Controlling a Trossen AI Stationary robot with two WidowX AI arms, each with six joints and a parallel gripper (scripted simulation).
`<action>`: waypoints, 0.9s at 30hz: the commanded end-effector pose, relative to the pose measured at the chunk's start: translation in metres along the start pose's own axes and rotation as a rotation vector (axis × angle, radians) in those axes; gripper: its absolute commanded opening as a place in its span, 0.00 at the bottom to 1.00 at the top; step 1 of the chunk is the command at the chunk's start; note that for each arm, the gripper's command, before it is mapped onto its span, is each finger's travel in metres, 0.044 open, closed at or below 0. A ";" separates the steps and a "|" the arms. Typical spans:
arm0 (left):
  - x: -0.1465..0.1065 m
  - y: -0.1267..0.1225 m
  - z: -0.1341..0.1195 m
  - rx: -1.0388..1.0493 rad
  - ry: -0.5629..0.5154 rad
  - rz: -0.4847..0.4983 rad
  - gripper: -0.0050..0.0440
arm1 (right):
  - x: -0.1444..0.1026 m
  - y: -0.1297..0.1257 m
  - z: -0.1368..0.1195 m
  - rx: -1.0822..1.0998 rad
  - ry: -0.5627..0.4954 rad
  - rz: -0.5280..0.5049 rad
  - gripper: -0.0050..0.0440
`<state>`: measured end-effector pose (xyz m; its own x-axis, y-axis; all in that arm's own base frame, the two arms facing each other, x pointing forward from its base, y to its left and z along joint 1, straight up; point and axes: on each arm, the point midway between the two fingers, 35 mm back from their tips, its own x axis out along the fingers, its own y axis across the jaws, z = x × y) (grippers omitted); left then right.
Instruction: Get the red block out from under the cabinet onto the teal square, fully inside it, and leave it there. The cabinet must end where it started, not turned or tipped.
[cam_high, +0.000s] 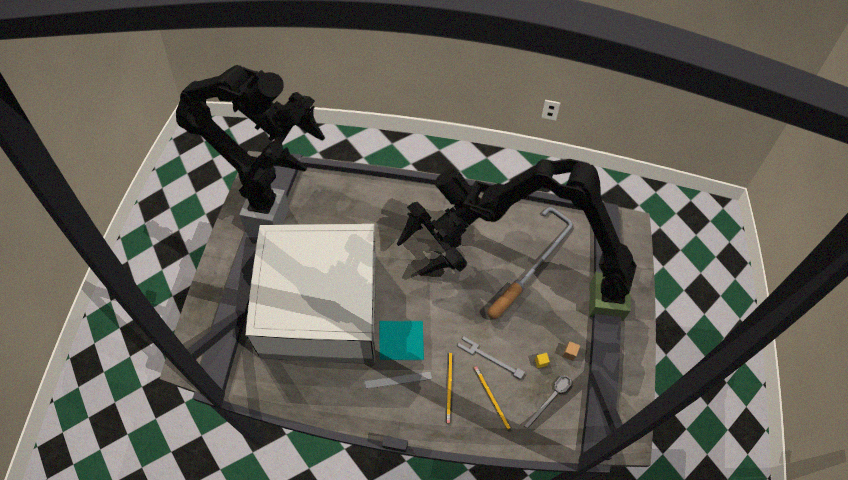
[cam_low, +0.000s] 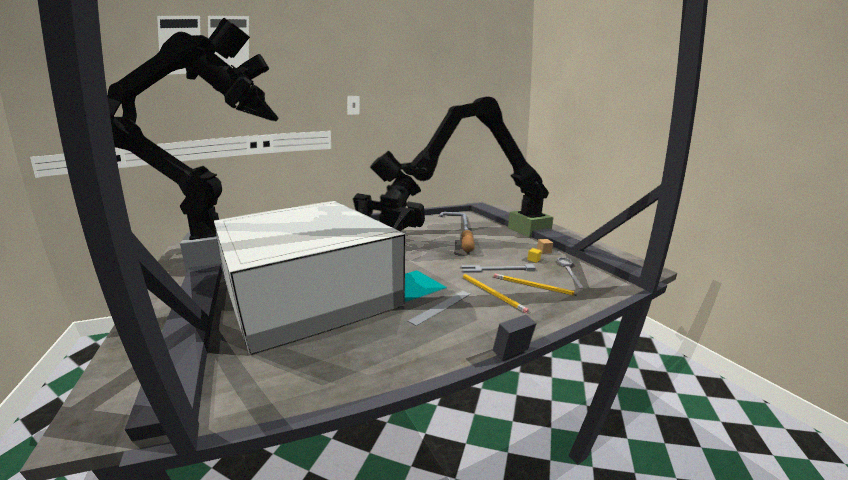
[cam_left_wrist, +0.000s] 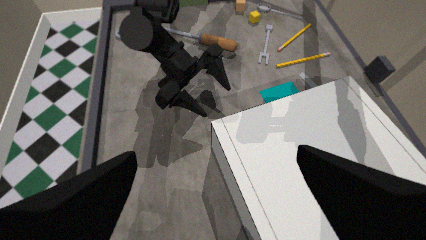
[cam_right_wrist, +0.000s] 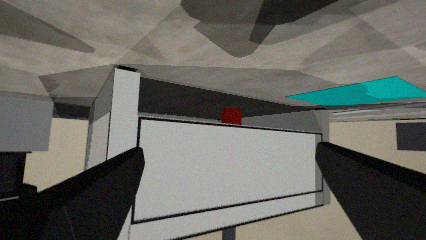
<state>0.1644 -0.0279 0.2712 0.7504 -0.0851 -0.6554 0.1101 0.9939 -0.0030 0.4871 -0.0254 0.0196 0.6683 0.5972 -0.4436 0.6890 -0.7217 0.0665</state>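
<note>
The white cabinet (cam_high: 312, 285) stands on the left part of the table, and its top also shows in the left wrist view (cam_left_wrist: 320, 165). The red block (cam_right_wrist: 231, 116) shows only in the right wrist view, in the dark gap under the cabinet. The teal square (cam_high: 401, 340) lies flat beside the cabinet's front right corner. My right gripper (cam_high: 419, 249) is open and empty, low over the table, to the right of the cabinet and facing its side (cam_right_wrist: 230, 148). My left gripper (cam_high: 304, 145) is open and empty, high above the cabinet's far corner (cam_left_wrist: 216, 152).
A hooked tool with a wooden handle (cam_high: 531, 270) lies right of my right gripper. A forked wrench (cam_high: 490, 356), two pencils (cam_high: 449, 386), a spoon (cam_high: 550, 399), a yellow cube (cam_high: 542, 359) and an orange cube (cam_high: 571, 349) lie front right. A grey strip (cam_high: 397, 379) lies below the teal square.
</note>
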 end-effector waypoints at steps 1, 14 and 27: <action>-0.003 0.001 0.002 0.001 -0.007 0.001 1.00 | 0.000 0.016 -0.002 0.065 0.059 0.035 1.00; -0.003 0.001 0.002 0.001 -0.007 0.001 1.00 | 0.001 0.014 -0.002 0.067 0.056 0.031 1.00; 0.016 -0.003 0.010 0.007 -0.011 -0.004 1.00 | -0.011 0.001 -0.005 0.047 0.052 0.039 0.66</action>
<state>0.1667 -0.0284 0.2703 0.7519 -0.0853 -0.6537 0.1100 0.9939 -0.0032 0.4870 -0.0334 0.0094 0.6950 0.5882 -0.4135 0.6454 -0.7638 -0.0018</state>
